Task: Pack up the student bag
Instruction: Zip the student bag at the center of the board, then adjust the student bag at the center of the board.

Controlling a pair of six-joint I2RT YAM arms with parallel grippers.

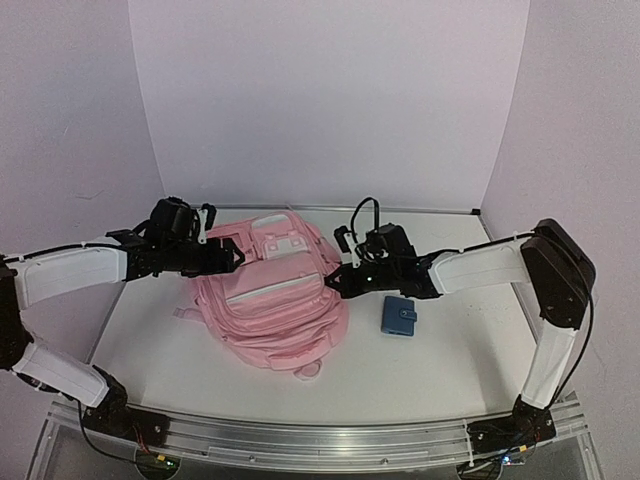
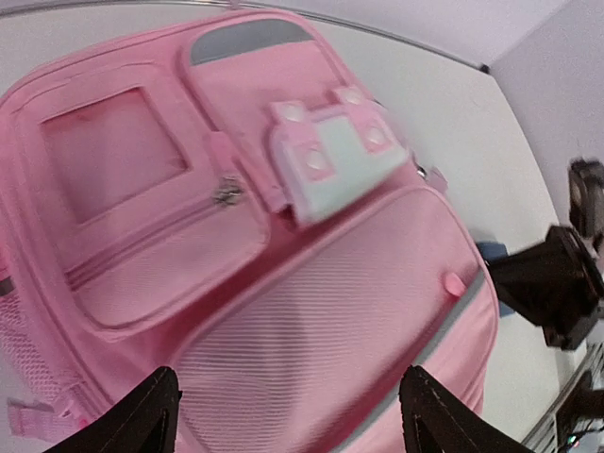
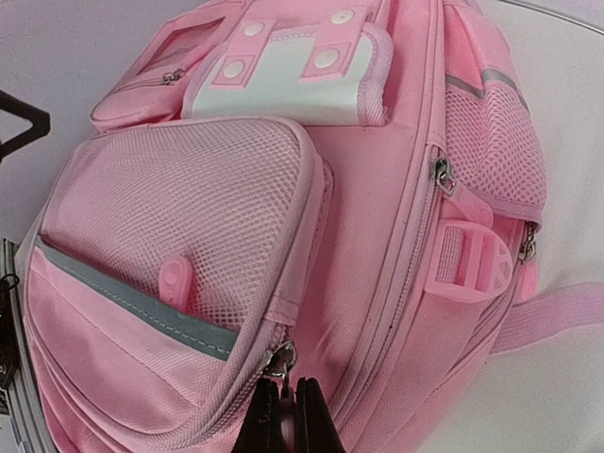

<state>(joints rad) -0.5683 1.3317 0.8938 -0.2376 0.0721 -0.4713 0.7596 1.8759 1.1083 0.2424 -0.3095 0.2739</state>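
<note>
The student bag [image 1: 268, 305] lies flat in the middle of the table [image 1: 440, 370], front pockets up, between your two arms. On its right edge your right gripper [image 3: 285, 415] has its fingers pressed together on the metal zip pull [image 3: 280, 360] of the mesh front pocket, just below the grey strip [image 3: 132, 302]. Just to the right of that gripper, off the bag, a small blue case [image 1: 400, 316] sits on the table, near the bag but not touching it. Farther back, your left gripper [image 2: 288, 425] hangs over the bag's far-left corner with its fingers [image 2: 142, 420] spread wide and nothing between them. Beyond them is the pale flap [image 2: 340, 156] with four pink snaps.
</note>
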